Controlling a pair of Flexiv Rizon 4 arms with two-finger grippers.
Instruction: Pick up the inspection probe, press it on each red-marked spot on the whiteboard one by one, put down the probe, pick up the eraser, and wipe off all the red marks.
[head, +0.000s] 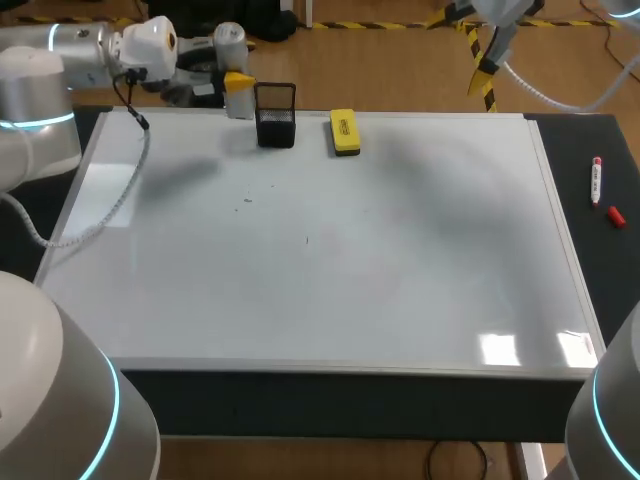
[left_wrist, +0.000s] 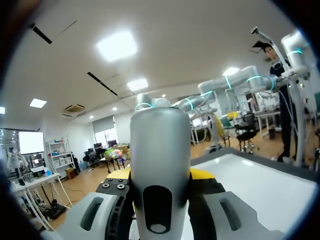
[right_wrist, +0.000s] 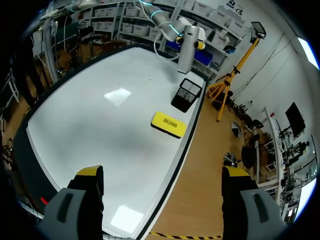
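Left fingers (left_wrist: 204, 175) clamped on upright grey cylindrical probe (left_wrist: 160, 140), just left of black mesh holder (head: 275, 115). Yellow block eraser (head: 344, 132) sits just right of the holder, long axis pointing away. Right fingers (right_wrist: 90, 175) wide apart, aloft. Left arm looks nearer.

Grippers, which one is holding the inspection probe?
The left gripper, shut on the grey inspection probe; the right gripper hangs open and empty.

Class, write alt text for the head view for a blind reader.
The left gripper holds the grey inspection probe at the whiteboard's far edge, beside a black mesh holder and yellow eraser. An uncapped red marker lies right of the board.
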